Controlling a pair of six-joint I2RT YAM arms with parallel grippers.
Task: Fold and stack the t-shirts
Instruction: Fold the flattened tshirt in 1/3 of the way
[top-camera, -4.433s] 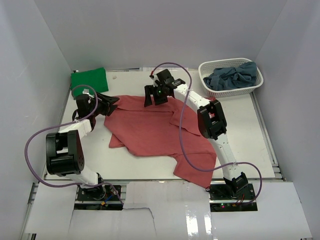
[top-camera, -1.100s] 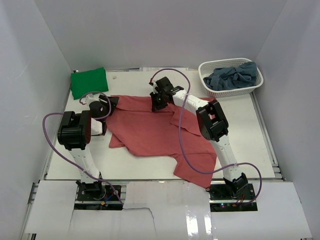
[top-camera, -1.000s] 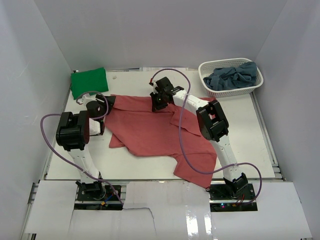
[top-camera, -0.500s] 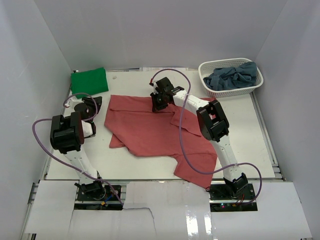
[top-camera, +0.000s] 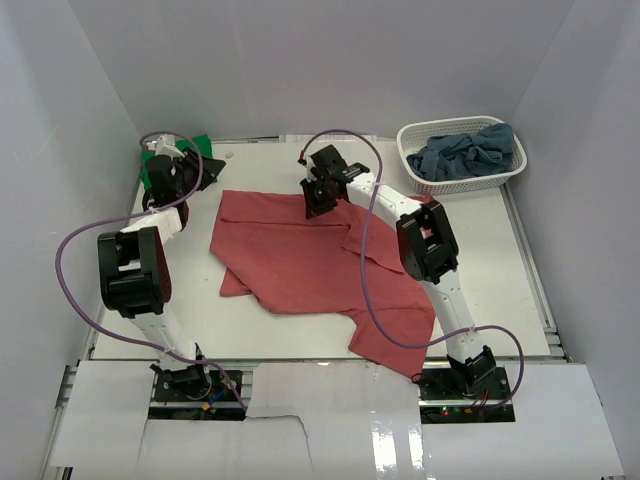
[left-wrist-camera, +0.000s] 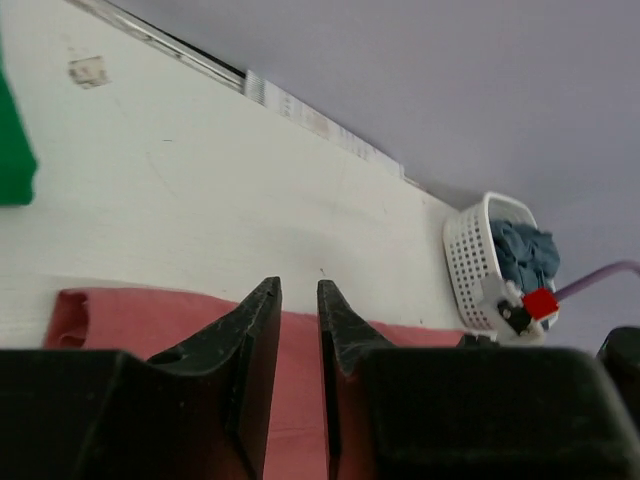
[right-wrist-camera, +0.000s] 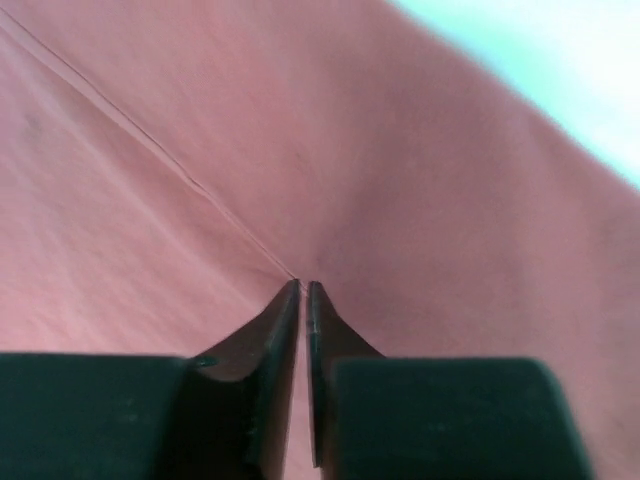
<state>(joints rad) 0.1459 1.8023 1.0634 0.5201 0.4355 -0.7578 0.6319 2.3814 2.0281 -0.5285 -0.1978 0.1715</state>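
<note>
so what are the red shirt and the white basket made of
The salmon-red t-shirt looks like soft matte cloth, maybe cotton knit: it creases and shows a stitched seam. The white lattice basket is probably smooth moulded plastic: rigid perforated wall.

White lattice basket (top-camera: 455, 184) (upright) on white table (top-camera: 500, 262), far right corner.

Shirts out on the table (top-camera: 500, 280): two, one red shirt (top-camera: 300, 255) and one green shirt (left-wrist-camera: 12, 150). Basket (top-camera: 430, 185): one, white. Grey-blue shirts (top-camera: 465, 150) heaped inside it: too bunched to count. Robot arms: two, left arm (top-camera: 130, 270) and right arm (top-camera: 425, 240).
</note>
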